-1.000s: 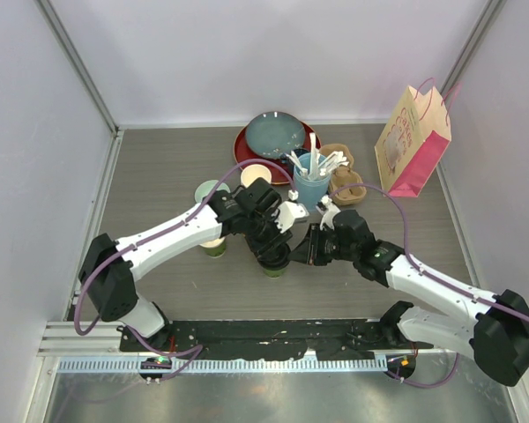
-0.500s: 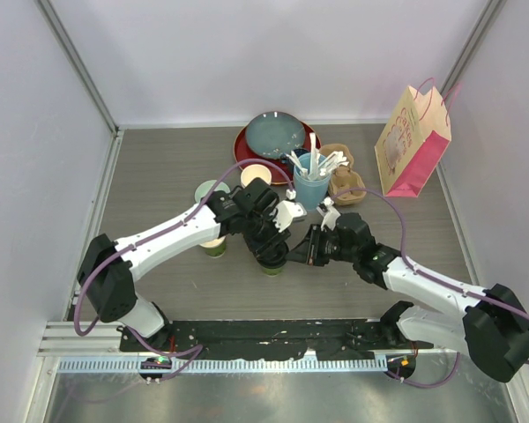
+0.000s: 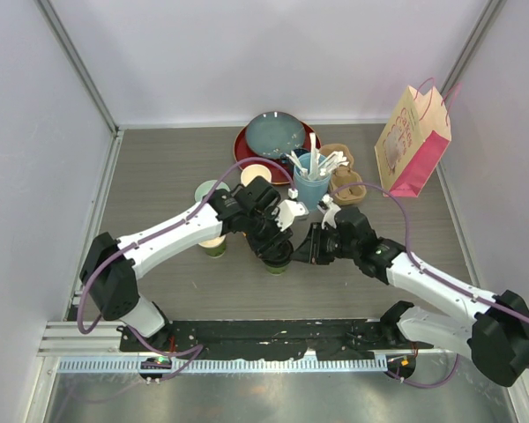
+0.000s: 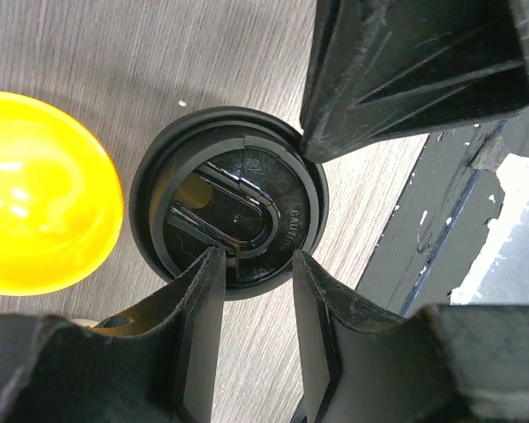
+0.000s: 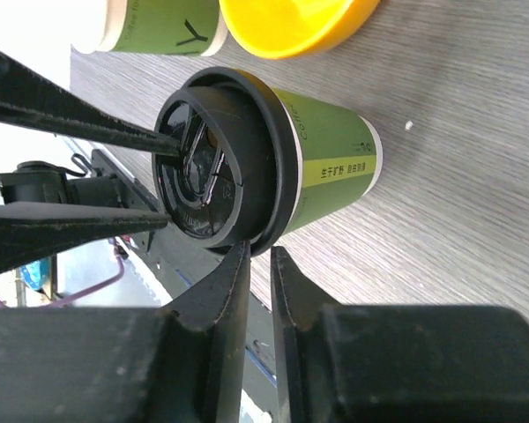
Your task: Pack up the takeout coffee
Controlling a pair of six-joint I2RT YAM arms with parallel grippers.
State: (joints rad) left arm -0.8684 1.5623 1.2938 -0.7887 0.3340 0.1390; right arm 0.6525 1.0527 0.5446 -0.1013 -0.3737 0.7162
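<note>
A dark green paper cup [image 5: 331, 159] is standing upright on the grey wood-grain bench [image 3: 159, 176], near its middle, where the two arms are meeting. A round black lid [image 4: 229, 211] is sitting on the cup's mouth and appears level all round the rim.

The left pincer [image 4: 257, 264] is hanging over the cup from above. Its fingers are narrowly parted, with a gap smaller than the lid. The tips are resting on the lid's top face near one edge and are gripping nothing.

The right pincer [image 5: 260, 256] is reaching in from the side. Its fingers are almost together, with only a thin empty slit between them, and their tips are touching the lid's rim.

A yellow dish [image 4: 35, 194] is lying just beside the lidded cup. A second cup [image 3: 214, 247], also dark green, is standing near it on the left, partly under the left arm, with its cream mouth showing.

Farther back, a light-blue cup [image 3: 310, 187] is holding white utensils, with stacked plates [image 3: 273, 137] behind it. A pink and tan paper bag [image 3: 412, 145] is standing at the back right, well apart from the cups.
</note>
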